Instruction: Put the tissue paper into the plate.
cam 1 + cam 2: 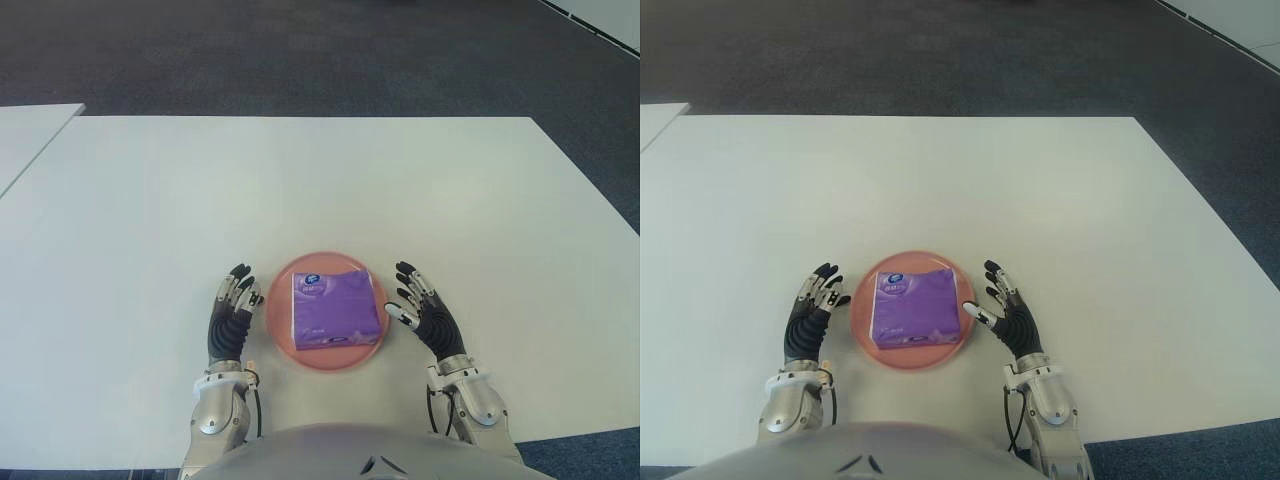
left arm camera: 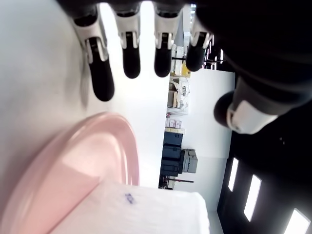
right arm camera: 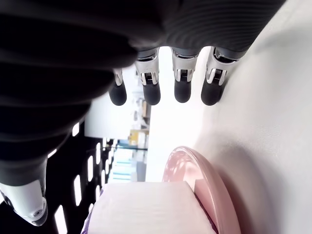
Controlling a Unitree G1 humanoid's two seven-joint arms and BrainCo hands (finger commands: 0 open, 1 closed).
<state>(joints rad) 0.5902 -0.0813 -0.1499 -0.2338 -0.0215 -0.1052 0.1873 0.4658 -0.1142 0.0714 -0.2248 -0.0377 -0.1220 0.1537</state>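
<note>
The tissue pack (image 1: 336,309) sits squarely in the plate (image 1: 277,300), so both the left hand (image 1: 229,322) and the right hand (image 1: 428,316) flank it empty, fingers (image 2: 102,78) spread.

Tissue paper (image 1: 335,310): purple pack, slightly shiny plastic wrap. Plate (image 1: 276,318): pink, smooth, glossy plastic-looking. Table (image 1: 300,190): white, smooth, matt. Left hand (image 1: 231,318) and right hand (image 1: 428,316): black ribbed rubbery fingers, silver metal-look wrists. Far floor (image 1: 300,50): dark rough carpet.
</note>
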